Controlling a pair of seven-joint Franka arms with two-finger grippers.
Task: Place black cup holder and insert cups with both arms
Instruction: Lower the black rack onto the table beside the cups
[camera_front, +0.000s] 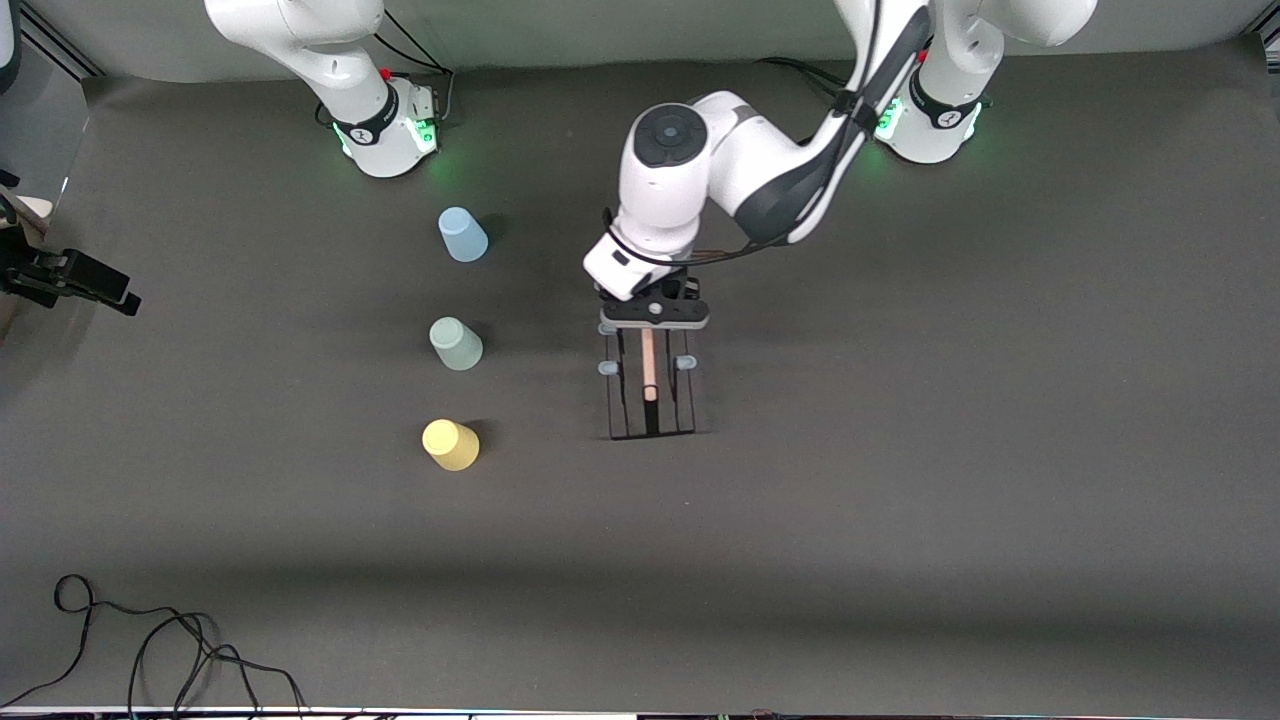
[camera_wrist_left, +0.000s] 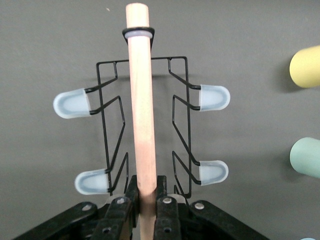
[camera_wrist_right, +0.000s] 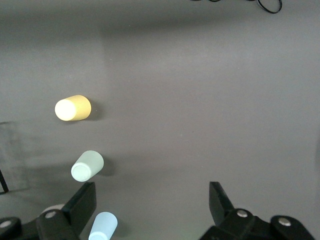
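Observation:
The black cup holder (camera_front: 650, 400) is at the table's middle. My left gripper (camera_front: 650, 330) is shut on its wooden rod handle (camera_wrist_left: 141, 100), with the wire rack and pale pegs (camera_wrist_left: 72, 103) spread beneath. I cannot tell whether the rack touches the table. Three cups stand in a row toward the right arm's end: light blue (camera_front: 463, 235), pale green (camera_front: 456, 343), yellow (camera_front: 451, 444) nearest the front camera. My right gripper (camera_wrist_right: 151, 195) is open and empty, high over the table near the blue cup (camera_wrist_right: 102, 227). It is at the left edge of the front view.
My black right gripper (camera_front: 65, 278) juts in at the table edge at the right arm's end. A loose black cable (camera_front: 150, 650) lies near the front edge. The green-lit arm bases (camera_front: 395, 125) stand along the back.

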